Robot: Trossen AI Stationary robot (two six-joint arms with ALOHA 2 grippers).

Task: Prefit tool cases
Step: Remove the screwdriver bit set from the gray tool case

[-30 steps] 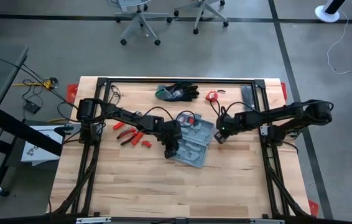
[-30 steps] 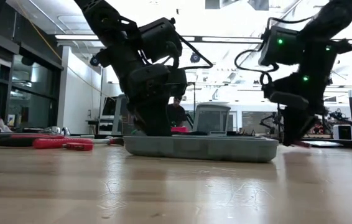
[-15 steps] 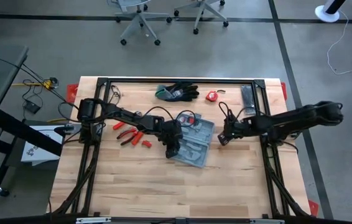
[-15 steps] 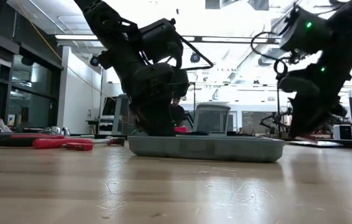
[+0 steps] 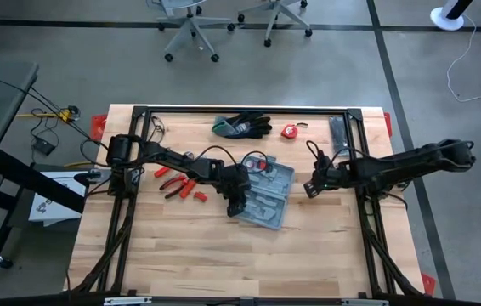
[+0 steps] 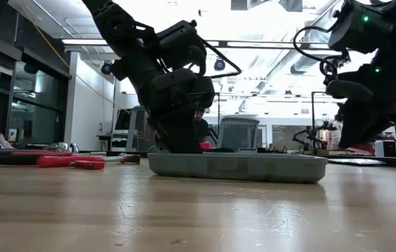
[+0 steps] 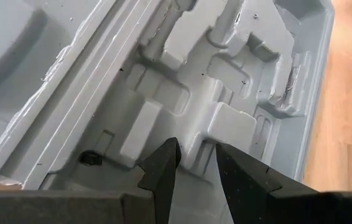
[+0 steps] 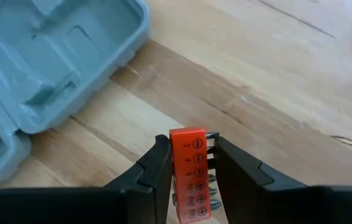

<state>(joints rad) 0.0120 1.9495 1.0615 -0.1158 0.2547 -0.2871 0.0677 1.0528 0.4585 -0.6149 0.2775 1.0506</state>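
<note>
From table height the tool case (image 6: pixel 237 166) lay open and flat on the wooden surface (image 6: pixel 184 217), and compared with a second earlier it sat a little further toward the right arm's side; the left end effector (image 7: pixel 196 163) stood planted inside the tray, its fingers (image 7: pixel 163 169) held a narrow gap apart among the moulded recesses with nothing visible between them, so it was pressing or steadying rather than gripping; from above it (image 5: pixel 236 204) had kept the same place on the case (image 5: pixel 266 195) through the whole second; the real change was on the other side: the right end effector (image 8: pixel 190 169), which a second before hung right at the case's edge, had pulled back toward its own side of the surface and now stood (image 5: pixel 310 189) just clear of the case over bare wood; it was pinching an orange bit holder (image 8: pixel 189 174) printed with screwdriver symbols, upright between its fingers (image 8: pixel 157 168); I judged that the bit holder had not been seated and the arm was likely retreating to line up another approach, so that fitting step remained open; further back lay red-handled pliers (image 5: pixel 175 182), black-and-green gloves (image 5: pixel 242 126) and a small red tape measure (image 5: pixel 290 131)
</note>
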